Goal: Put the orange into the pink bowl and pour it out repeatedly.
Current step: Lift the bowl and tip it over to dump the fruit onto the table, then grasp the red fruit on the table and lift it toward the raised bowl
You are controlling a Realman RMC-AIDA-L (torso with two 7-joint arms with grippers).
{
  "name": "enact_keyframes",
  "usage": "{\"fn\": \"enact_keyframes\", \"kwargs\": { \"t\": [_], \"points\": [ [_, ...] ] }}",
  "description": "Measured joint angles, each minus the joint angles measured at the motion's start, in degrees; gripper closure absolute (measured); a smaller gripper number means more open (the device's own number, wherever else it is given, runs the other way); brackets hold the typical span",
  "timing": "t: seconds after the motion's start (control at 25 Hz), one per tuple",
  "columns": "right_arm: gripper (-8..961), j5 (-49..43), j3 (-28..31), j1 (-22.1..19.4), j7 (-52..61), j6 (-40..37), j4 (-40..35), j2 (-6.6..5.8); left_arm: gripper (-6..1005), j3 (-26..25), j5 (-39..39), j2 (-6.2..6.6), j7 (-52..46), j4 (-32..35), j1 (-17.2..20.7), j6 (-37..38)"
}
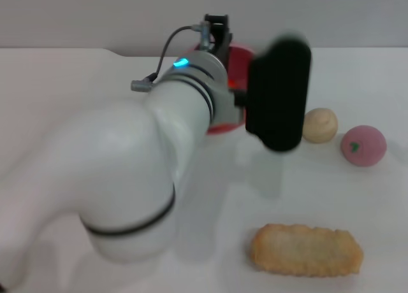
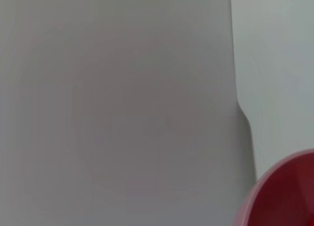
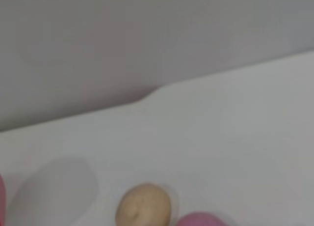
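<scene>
Honestly, I cannot tell the progress: my left arm hides most of the glossy pink plastic bowl at twelve o'clock; orange unseen, fingers' state unknown on both arms.

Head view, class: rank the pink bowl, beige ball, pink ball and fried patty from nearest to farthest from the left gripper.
1. pink bowl, right at the left gripper.
2. beige ball, to its right.
3. pink ball, farther right.
4. fried patty, at the table's near edge.
</scene>
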Motion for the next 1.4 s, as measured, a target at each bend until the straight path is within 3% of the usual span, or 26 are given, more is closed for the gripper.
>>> {"fn": "enact_keyframes", "kwargs": {
  "t": [0.12,0.16,0.2,0.24,0.28,0.4,0.48,0.56,0.68,0.76,0.84,0.92,0.96,1.08,1.28,1.4],
  "points": [
    [545,-0.2,0.06,0.65,-1.01,-0.09,3.61,-0.13,955,0.0,0.0,0.0,0.0,0.0,0.0,0.0],
    [545,-0.2,0.06,0.65,-1.01,-0.09,3.61,-0.13,955,2.5,5.46,-0.02,-0.12,-0.92,0.61,1.38],
    [546,-0.22,0.07,0.81,-1.33,-0.1,4.12,-0.14,955,2.5,5.46,-0.02,-0.12,-0.92,0.61,1.38],
    [546,-0.23,0.09,0.96,-1.46,-0.11,4.39,-0.15,955,6.46,18.23,-0.02,-0.69,-2.94,3.49,5.85],
    [546,-0.23,0.1,1.11,-1.55,-0.12,4.68,-0.15,955,7.21,21.63,-0.03,-0.74,-3.35,4.44,7.49],
    [546,-0.25,0.11,1.78,-1.67,-0.12,5.64,-0.17,955,7.21,21.63,-0.03,-0.74,-3.35,4.44,7.49],
    [547,-0.27,0.12,2.31,-1.78,-0.13,6.13,-0.21,955,8.54,27.25,0.01,-0.84,-4.37,5.43,9.49],
    [547,-0.28,0.1,2.89,-2.02,-0.13,6.59,-0.22,955,8.54,27.25,0.01,-0.84,-4.37,5.43,9.49],
    [547,0.25,0.02,3.68,-3.11,-0.13,7.51,-0.15,955,6.86,27.18,-0.01,-9.86,-3.82,4.72,9.44],
    [546,2.05,-1.1,4.2,-4.61,-0.24,7.99,-0.02,955,3.08,20.88,-0.06,-19.31,-0.78,3.29,6.93],
    [546,5.01,-5.12,4.98,-7.06,-1.34,8.14,0.01,955,0.08,14.21,-0.07,-21.28,0.89,2.18,4.73],
    [545,5.49,-7.04,5.52,-7.68,-1.88,8.09,0.02,955,-5.28,3.68,-0.06,-21.27,1.81,0.35,1.46],
    [545,5.56,-8.52,6.14,-7.95,-2.54,8.06,0.0,955,-10.61,-5.71,0.13,-20.76,1.69,-1.27,-1.45],
    [543,5.61,-13.09,8.79,-8.39,-4.31,8.55,-0.03,955,-19.36,-19.37,0.52,-18.88,0.26,-2.87,-5.96],
    [541,5.33,-21.69,12.83,-9.08,-7.89,10.14,-0.05,955,-36.04,-37.04,0.83,-10.32,-2.62,-1.91,-11.67],
    [510,4.96,-27.33,15.98,-9.19,-9.56,13.76,-0.03,955,-43.17,-40.05,0.91,-8.64,-2.36,1.02,-11.99]
  ]
}}
